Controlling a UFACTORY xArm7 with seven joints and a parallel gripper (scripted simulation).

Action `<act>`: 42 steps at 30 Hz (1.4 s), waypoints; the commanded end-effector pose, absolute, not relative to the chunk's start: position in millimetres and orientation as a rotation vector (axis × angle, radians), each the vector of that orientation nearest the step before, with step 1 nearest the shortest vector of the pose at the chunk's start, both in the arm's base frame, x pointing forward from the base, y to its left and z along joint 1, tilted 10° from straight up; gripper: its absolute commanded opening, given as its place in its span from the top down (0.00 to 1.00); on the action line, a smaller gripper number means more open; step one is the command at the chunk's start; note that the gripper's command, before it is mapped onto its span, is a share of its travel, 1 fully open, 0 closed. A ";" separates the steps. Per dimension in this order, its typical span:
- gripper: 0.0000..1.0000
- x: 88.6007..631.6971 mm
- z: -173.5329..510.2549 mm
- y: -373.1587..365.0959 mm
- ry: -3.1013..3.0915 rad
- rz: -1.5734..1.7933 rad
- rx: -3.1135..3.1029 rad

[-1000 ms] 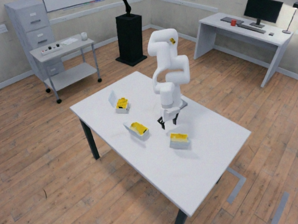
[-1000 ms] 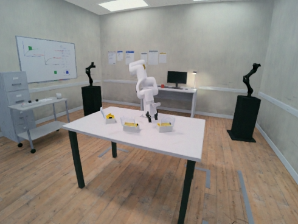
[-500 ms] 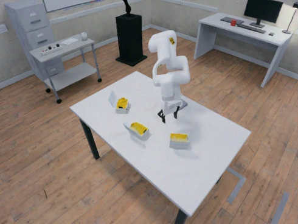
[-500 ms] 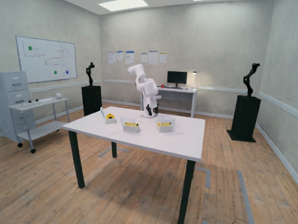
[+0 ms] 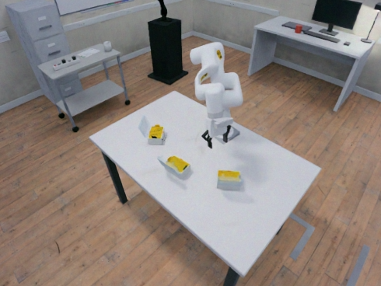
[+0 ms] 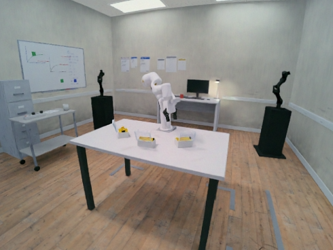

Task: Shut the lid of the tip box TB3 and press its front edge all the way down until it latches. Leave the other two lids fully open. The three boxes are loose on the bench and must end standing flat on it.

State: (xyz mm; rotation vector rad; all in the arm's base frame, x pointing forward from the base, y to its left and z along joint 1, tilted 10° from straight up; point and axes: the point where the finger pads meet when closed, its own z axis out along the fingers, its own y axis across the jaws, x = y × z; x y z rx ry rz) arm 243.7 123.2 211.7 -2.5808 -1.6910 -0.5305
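White bench in mid-room, dark legs, three tip boxes loose on its top, all standing flat.

White arm, folded over its base at the bench's far edge. Gripper hangs raised above the bench top, fingers spread wide, nothing between them. It is apart from all three boxes, nearest the middle and right ones.

Boxes, each a pale tray with a yellow tip rack inside:
- Left box: lid hinged up, standing nearly upright on the side away from the arm. Yellow rack shows, with a dark patch on top.
- Middle box: turned at an angle to the others, lid laid back and open. Yellow rack fully in view.
- Right box: yellow rack in view from above; in the exterior view its clear lid stands up behind the rack, so open.

Labels too small to read; cannot tell which box is TB3. None of the three lids is down.

The boxes sit in a loose row across the bench's middle, well apart from one another.
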 end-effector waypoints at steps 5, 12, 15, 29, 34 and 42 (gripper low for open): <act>1.00 242.9 215.4 122.8 -1.691 -0.534 -2.581; 1.00 242.8 215.4 122.7 -1.691 -0.534 -2.581; 1.00 242.8 215.4 122.7 -1.691 -0.534 -2.581; 1.00 272.9 222.0 156.0 -1.329 -0.415 -2.854; 1.00 289.5 225.7 174.4 -1.110 -0.343 -2.982; 1.00 309.5 230.1 196.5 -0.837 -0.254 -3.108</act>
